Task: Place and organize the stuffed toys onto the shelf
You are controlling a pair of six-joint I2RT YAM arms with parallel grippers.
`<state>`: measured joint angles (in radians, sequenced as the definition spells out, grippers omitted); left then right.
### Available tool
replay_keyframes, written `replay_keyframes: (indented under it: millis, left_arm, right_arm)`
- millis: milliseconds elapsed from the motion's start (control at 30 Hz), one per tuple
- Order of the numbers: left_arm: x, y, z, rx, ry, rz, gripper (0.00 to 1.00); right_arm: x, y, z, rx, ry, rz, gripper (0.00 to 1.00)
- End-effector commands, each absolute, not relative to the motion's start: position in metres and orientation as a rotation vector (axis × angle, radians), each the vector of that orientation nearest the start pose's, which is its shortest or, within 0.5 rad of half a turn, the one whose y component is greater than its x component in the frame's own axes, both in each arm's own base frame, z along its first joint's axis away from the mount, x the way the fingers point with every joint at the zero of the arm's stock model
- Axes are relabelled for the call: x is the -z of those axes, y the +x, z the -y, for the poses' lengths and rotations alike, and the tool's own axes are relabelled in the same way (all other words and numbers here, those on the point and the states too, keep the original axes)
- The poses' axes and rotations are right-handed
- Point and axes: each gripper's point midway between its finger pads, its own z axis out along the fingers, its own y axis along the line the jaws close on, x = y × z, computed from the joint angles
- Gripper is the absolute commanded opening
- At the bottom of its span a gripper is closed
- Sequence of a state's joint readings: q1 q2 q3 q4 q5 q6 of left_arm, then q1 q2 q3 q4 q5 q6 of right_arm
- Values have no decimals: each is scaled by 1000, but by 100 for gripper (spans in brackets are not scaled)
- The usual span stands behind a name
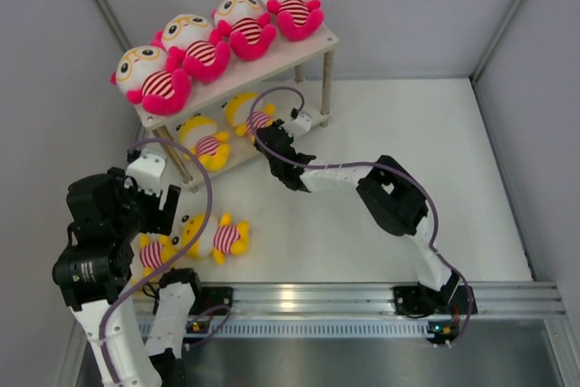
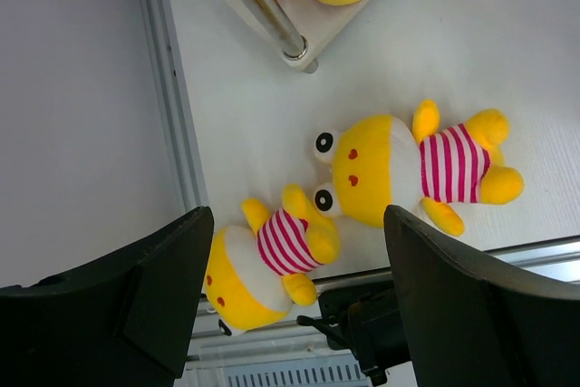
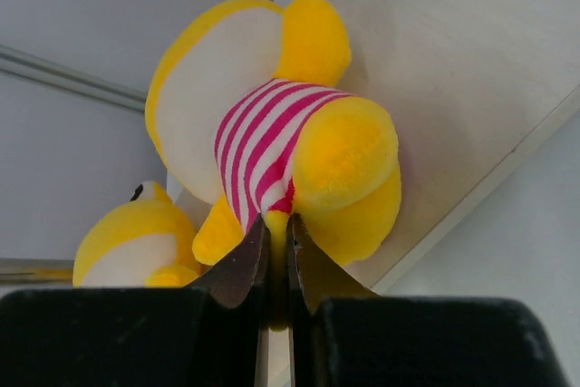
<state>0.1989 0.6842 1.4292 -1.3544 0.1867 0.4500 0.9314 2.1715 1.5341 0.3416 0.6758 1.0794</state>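
Note:
Four pink-limbed stuffed toys (image 1: 217, 35) sit in a row on the top board of the shelf (image 1: 313, 47). Two yellow ones are on its lower board: one (image 1: 207, 143) on the left and one (image 1: 253, 118) beside it. My right gripper (image 1: 265, 133) is shut on a yellow limb of that second toy (image 3: 272, 133), which rests on the lower board (image 3: 453, 70). Two more yellow toys (image 1: 156, 252) lie on the table near the left arm (image 1: 220, 237). My left gripper (image 2: 297, 224) hangs open and empty above them, over the nearer toy (image 2: 267, 265); the other (image 2: 408, 169) lies to its right.
A metal shelf leg (image 2: 263, 6) stands just beyond the two loose toys. The other lower-shelf toy (image 3: 127, 242) sits close to the left of my right gripper. Grey walls enclose the table; an aluminium rail (image 1: 362, 296) runs along the near edge.

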Motion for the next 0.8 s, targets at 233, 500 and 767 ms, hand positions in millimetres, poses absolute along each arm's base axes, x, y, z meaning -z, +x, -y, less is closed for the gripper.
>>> replay_keyframes:
  millis: [233, 500, 767]
  left_arm:
    - [-309, 142, -19, -205, 367, -2147, 82]
    - [-307, 141, -21, -218, 362, -2149, 82]
    - [-307, 139, -23, -233, 354, -2151, 82]
  right_arm:
    - [-170, 409, -502, -876, 560, -1743, 4]
    - [-188, 401, -494, -895, 486, -1712, 55]
    - [-302, 347, -465, -952, 115, -1494, 83]
